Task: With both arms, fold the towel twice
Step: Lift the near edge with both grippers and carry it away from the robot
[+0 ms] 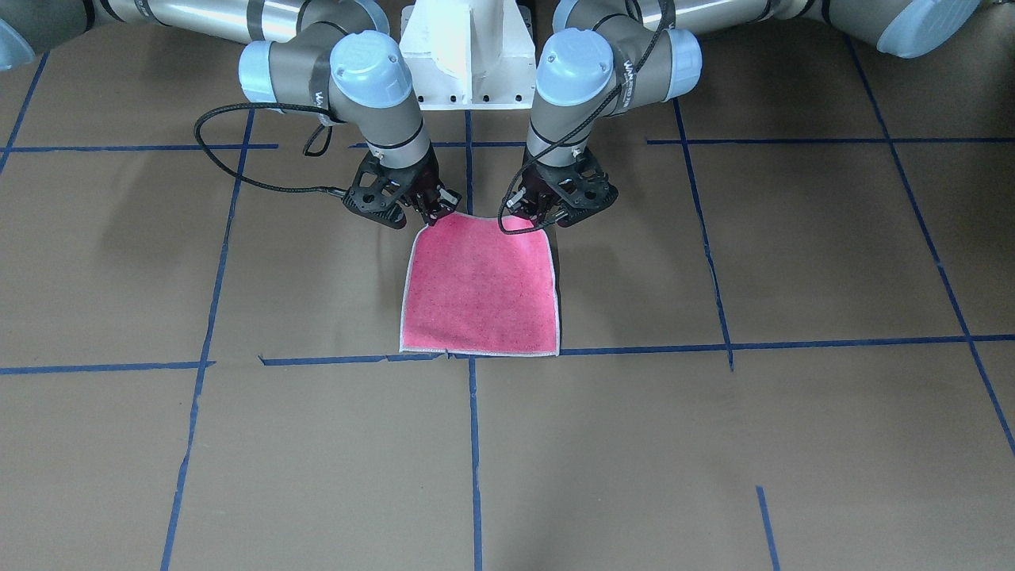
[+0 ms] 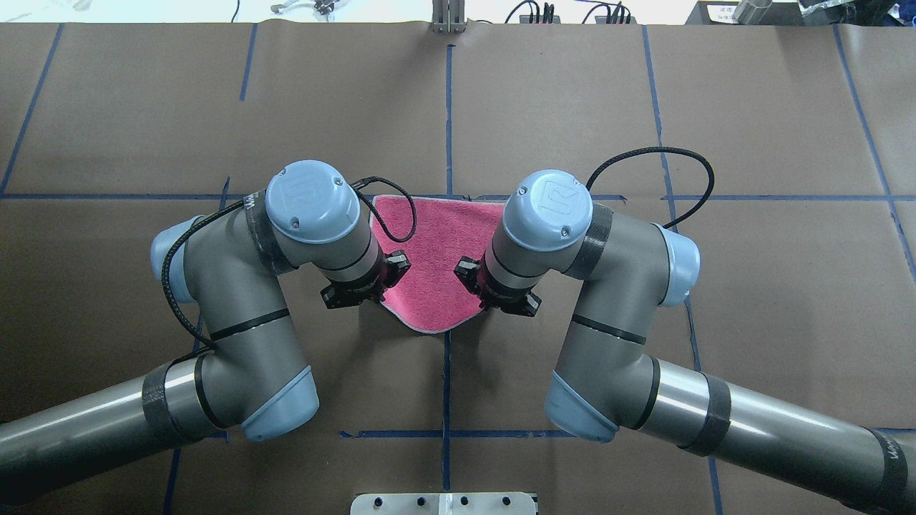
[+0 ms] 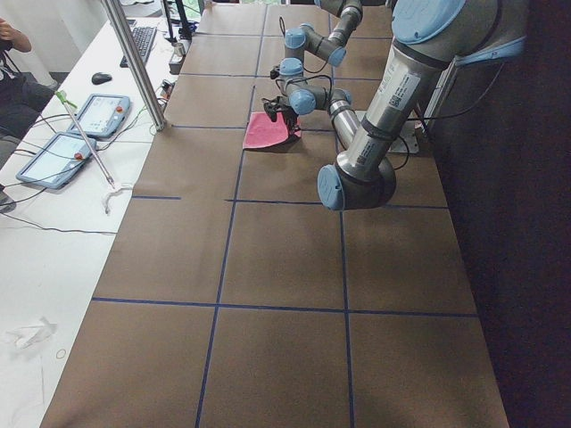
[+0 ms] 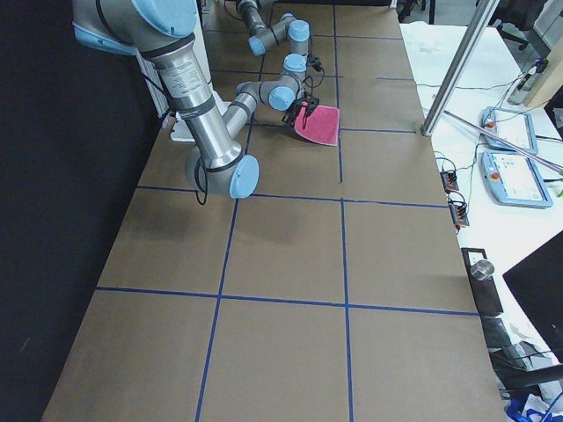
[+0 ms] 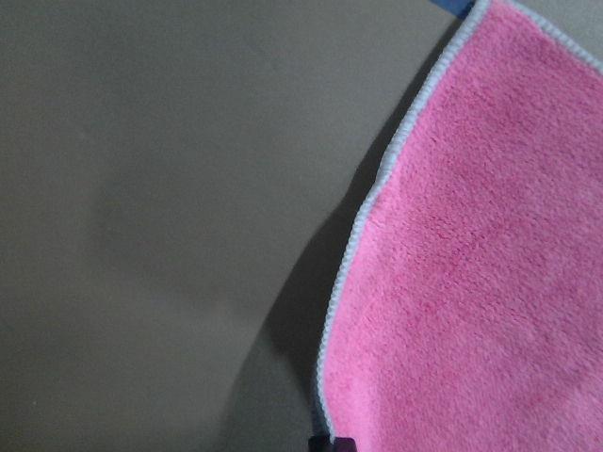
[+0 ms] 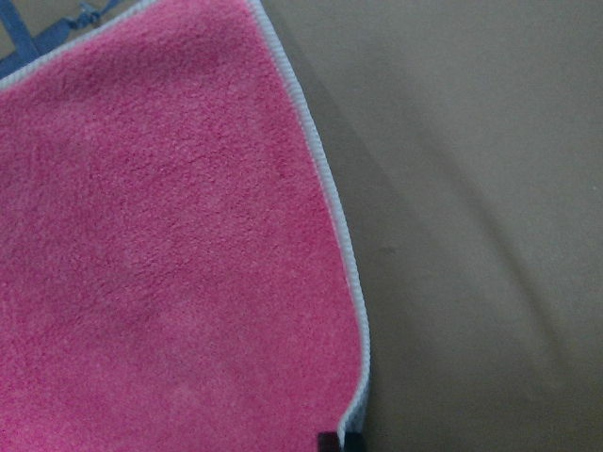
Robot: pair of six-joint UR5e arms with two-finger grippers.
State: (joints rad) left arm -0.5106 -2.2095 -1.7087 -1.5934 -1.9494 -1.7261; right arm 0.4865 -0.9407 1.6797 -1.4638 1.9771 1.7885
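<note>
Nearest the front-facing camera: bare brown paper table cover, divided by blue tape lines. At view left, the robot's right arm, wrist turned down over the table. Below it, right gripper, clenched on the robot-side corner of the towel at that side. At centre, towel with pink-red face up and pale stitched edging along its visible sides. Operator-side edge flat on the table cover, along a blue tape line. Robot-side edge raised off the surface and carried by its two corners. In the overhead view, raised edge sagging in a curve between the two grippers. At view right, left gripper, likewise clamped on the other robot-side corner, under the downturned wrist of the left arm. Between the two arms, at the top edge of the view, white pedestal base. In the left wrist view, two black fingertips at the bottom edge, touching the towel's edging. Table cover to the left there, pink pile to the right, shadow beneath the lifted cloth. In the right wrist view, the mirrored arrangement: pink pile to the left, two black fingertips at the bottom edge against the edging, table cover to the right.
</note>
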